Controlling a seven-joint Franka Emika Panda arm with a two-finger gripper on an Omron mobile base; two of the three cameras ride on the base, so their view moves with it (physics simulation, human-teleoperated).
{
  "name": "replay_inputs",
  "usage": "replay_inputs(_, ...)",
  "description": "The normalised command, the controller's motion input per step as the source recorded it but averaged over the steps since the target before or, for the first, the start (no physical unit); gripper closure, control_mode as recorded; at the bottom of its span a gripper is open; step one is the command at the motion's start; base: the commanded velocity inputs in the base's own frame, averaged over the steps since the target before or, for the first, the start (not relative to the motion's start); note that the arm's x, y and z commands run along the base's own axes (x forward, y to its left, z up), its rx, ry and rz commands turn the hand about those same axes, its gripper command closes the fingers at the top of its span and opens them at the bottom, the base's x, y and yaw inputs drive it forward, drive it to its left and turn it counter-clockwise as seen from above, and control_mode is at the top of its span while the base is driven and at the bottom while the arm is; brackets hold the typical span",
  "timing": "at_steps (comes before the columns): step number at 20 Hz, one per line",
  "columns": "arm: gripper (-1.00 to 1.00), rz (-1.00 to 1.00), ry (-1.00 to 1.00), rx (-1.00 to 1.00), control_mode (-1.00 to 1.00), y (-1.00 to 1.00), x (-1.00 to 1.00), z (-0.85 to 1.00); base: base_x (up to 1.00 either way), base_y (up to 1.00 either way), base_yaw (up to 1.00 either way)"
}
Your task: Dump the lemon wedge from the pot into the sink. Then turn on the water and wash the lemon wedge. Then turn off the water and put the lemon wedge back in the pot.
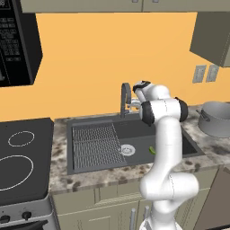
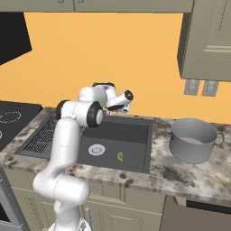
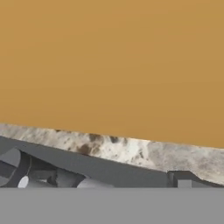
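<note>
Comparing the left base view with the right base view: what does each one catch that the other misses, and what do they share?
Left base view alone: the faucet with its arched spout, and the microwave at upper left. Right base view alone: the pot's open inside. Both share the sink, the drain, the lemon wedge lying in the basin, the stovetop and the arm reaching toward the back wall.

The pot point(image 2: 193, 140) is showing as smooth grey metal with a soft sheen; the sink point(image 1: 173, 130) is looking matt dark grey, its wire grid point(image 1: 96, 144) ribbed and its drain ring point(image 1: 127, 149) gleaming silver; the counter point(image 2: 189, 173) is reading as mottled polished stone (beige flecked with brown); the stovetop point(image 1: 22, 157) is appearing flat glossy black; the arm point(image 1: 165, 148) is looking like smooth white plastic.
</note>
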Motion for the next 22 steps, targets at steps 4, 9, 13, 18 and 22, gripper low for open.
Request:
replay_inputs(4,-1.0,0.03,0.0,0.0,-1.0,0.06,0.35,-0.17,0.0,0.0,0.0)
replay_inputs(9,-1.0,0.01,0.0,0.0,-1.0,0.01,0.35,-0.16,0.0,0.0,0.0)
replay_inputs(13,-1.0,0.0,0.0,0.0,-1.0,0.0,0.23,-0.22,0.0,0.0,0.0)
replay_inputs(18,-1.0,0.0,0.0,0.0,-1.0,0.0,0.15,-0.32,0.0,0.0,0.0)
replay_inputs(22,-1.0,0.0,0.0,0.0,-1.0,0.0,0.2,-0.32,0.0,0.0,0.0)
